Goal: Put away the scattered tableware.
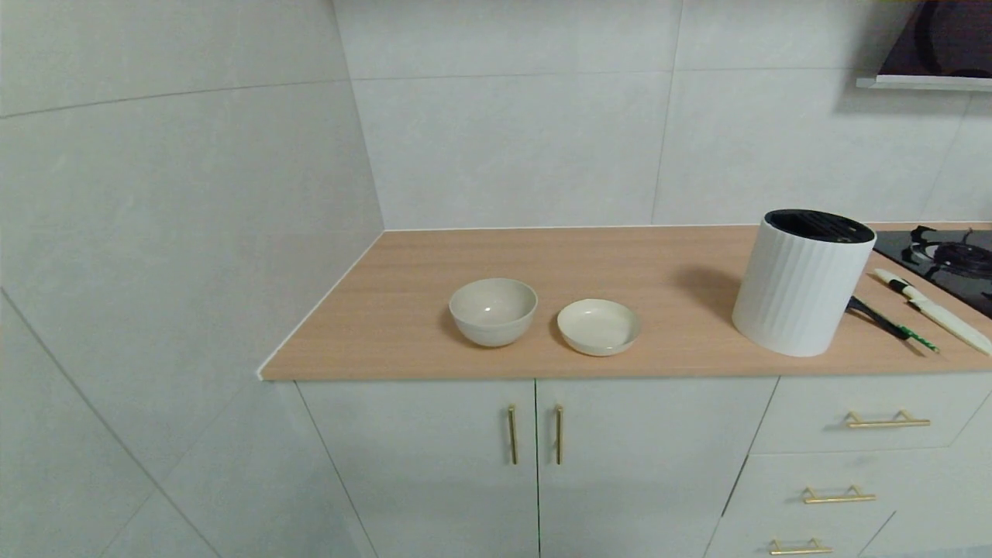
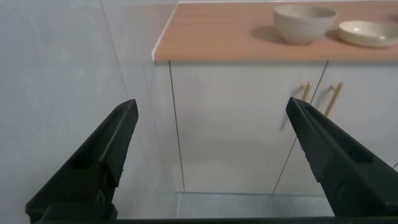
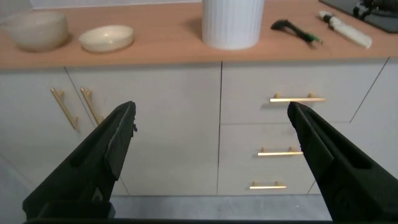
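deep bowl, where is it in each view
Head view: deep bowl mid-picture on the counter, left of the shallow dish.
Left wrist view: deep bowl on the counter, nearer its corner than the dish.
Right wrist view: deep bowl beside the dish, on the side away from the white holder.
Shared landmark: gold door handles below bowl and dish.

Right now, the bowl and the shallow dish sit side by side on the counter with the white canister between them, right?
No. The head view shows the white canister right of both; the bowl and shallow dish sit side by side on the counter.
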